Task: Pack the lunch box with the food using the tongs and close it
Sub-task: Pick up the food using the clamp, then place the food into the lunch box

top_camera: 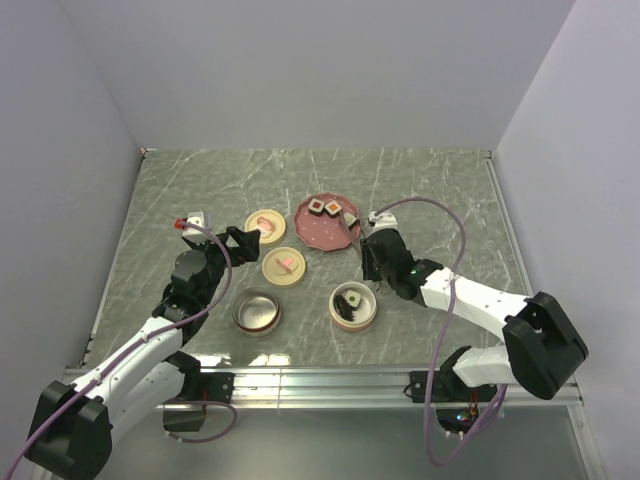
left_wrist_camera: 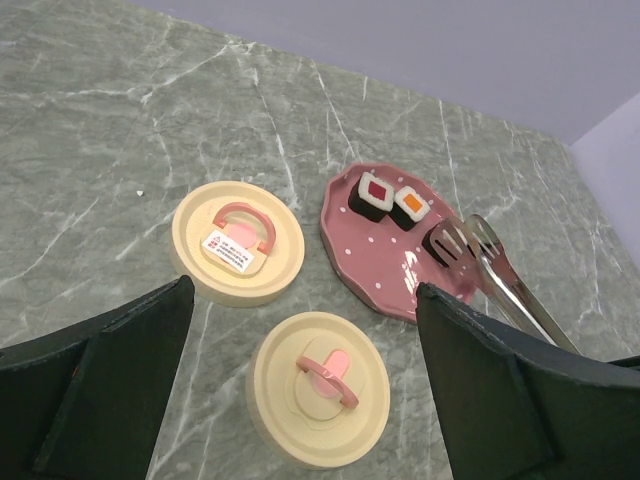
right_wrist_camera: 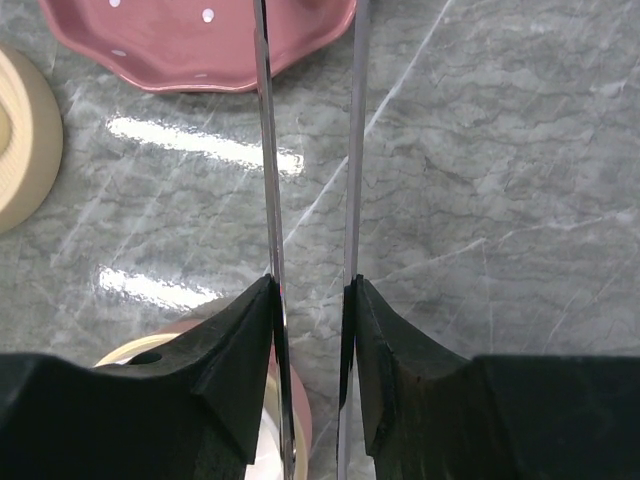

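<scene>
From above, the right gripper (top_camera: 370,248) is clenched on the tongs (top_camera: 357,227), whose tips reach the 3 o'clock edge of the plate (top_camera: 320,236), by a dark piece (top_camera: 349,217). Two rolls (top_camera: 316,207) sit at the plate's 12 o'clock. The box (top_camera: 372,313), at the plate's 5 o'clock, already has food in it. Two lids (top_camera: 283,266) lie at 8 and 9 o'clock, with an empty tin (top_camera: 257,312) at 7. The left gripper (top_camera: 238,238) hangs beside the lids. In the left wrist view its fingers (left_wrist_camera: 100,390) are spread wide, grasping nothing. The tong tips straddle the dark piece, though I cannot tell if they touch it. In the right wrist view the fingers (right_wrist_camera: 235,340) press both tong arms, which run toward 12 o'clock with a gap between them, tips out of frame. The risks, I judge, are these: too soft a squeeze would drop the piece on the way to the box. An uneven squeeze could twist the tongs in the grip, flick the piece off the rim or nudge the plate.
</scene>
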### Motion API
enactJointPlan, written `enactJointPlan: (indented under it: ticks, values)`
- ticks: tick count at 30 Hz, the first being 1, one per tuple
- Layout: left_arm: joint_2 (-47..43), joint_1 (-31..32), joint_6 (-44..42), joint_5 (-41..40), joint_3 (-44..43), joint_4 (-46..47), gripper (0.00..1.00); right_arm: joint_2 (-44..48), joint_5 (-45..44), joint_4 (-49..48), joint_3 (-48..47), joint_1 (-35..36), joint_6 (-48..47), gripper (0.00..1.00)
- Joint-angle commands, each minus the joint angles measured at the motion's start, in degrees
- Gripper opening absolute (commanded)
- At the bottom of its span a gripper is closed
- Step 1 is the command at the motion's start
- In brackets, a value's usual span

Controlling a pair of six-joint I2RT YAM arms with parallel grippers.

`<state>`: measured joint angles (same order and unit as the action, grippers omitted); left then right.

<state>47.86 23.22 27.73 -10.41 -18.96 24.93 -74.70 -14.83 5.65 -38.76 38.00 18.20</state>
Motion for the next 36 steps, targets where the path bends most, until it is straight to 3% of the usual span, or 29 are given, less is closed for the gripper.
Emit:
enactJointPlan:
  ticks: [1,13,20,36]
  values:
    - [0.0,0.2,0.0,-0.7,-1.6,0.9,0.99,0.1,0.1,0.2,-2.6,-0.1,-0.3,0.27]
    - [0.3,0.1,0.0,-0.8,-1.6,1.1,0.99,13.2,-1.1,0.5,0.0,0.4,0.6,0.19]
    - [0.1,0.1,0.0,-0.8,-1.6,1.0,1.0,16.0,-0.5,0.8,0.6,1.5,0.7,0.17]
    - [0.2,-3.3,4.4,-5.8,-2.1,-2.6,1.0,19.3,-9.5,3.8,0.3,25.4,5.3,0.16]
